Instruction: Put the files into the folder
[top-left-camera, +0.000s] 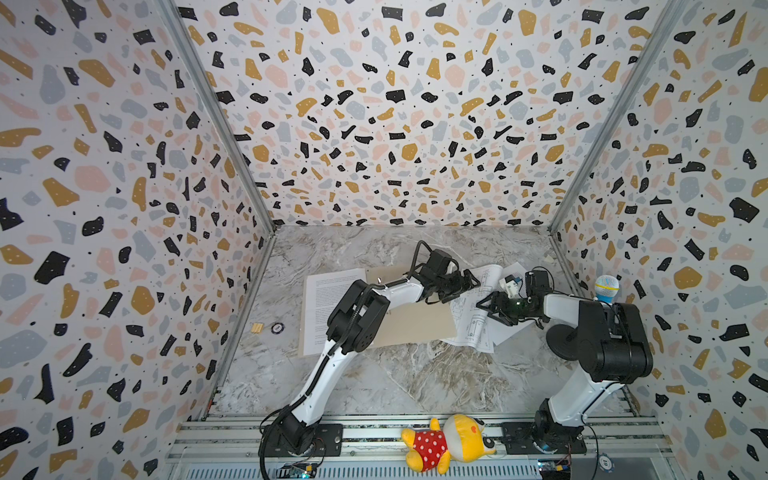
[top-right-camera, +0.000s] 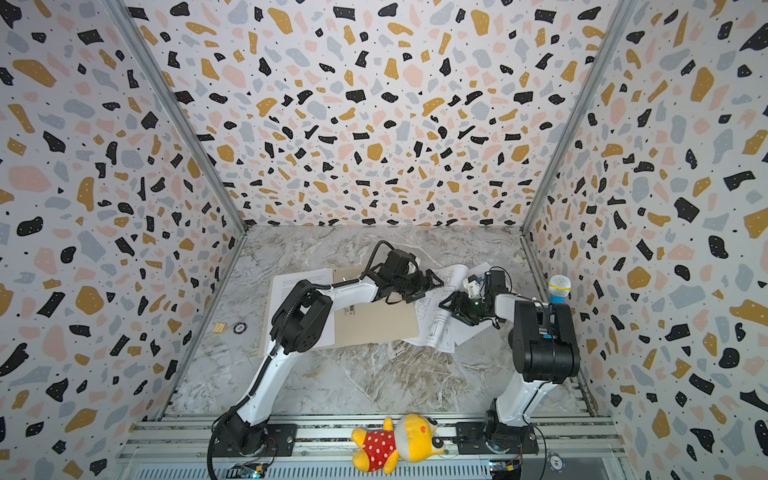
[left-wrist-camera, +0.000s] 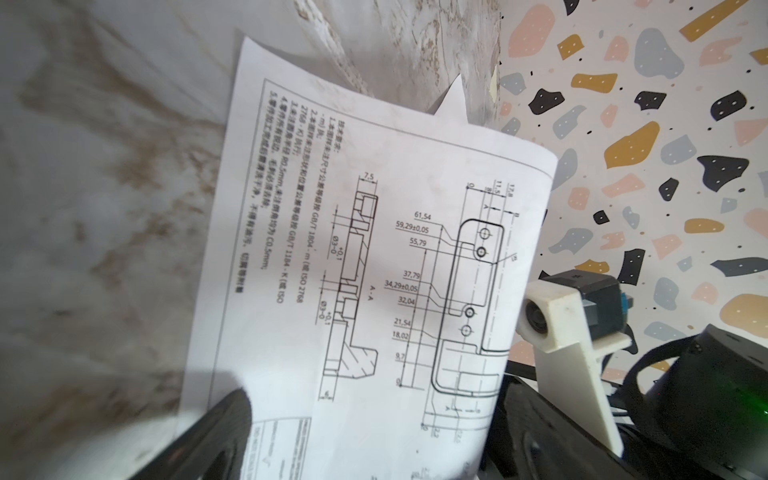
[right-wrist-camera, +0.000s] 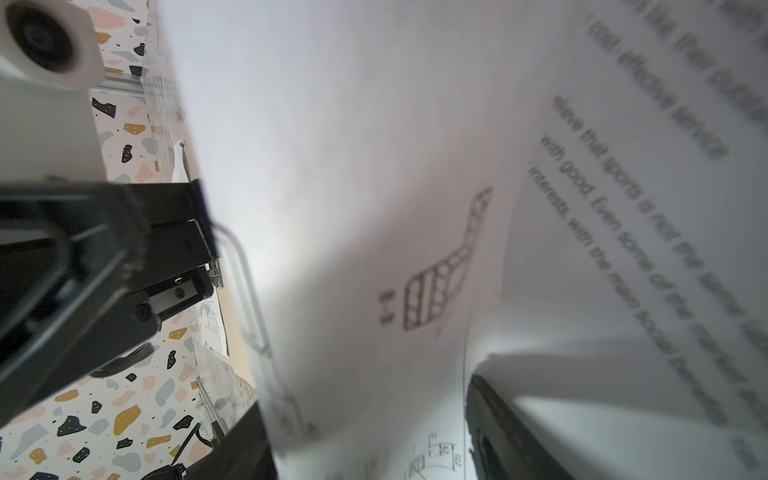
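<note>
The tan folder (top-left-camera: 415, 320) lies open on the marble table in both top views. One text file (top-left-camera: 328, 303) rests on its left half. The drawing file (top-left-camera: 478, 328) lies off the folder's right edge, over another text file (top-left-camera: 513, 328). My left gripper (top-left-camera: 473, 284) hovers open at the drawing file's far end; in the left wrist view the drawing file (left-wrist-camera: 374, 249) runs between the spread fingers (left-wrist-camera: 220, 436). My right gripper (top-left-camera: 483, 305) faces it, jaws apart, with the bowed drawing file (right-wrist-camera: 353, 208) between its fingers (right-wrist-camera: 498, 436) and the text file (right-wrist-camera: 665, 208) beside it.
A yellow plush toy (top-left-camera: 449, 442) lies on the front rail between the arm bases. A blue microphone-like toy (top-left-camera: 606, 289) stands by the right wall. Small wooden blocks (top-left-camera: 256, 328) and a round chip (top-left-camera: 277, 328) sit by the left wall.
</note>
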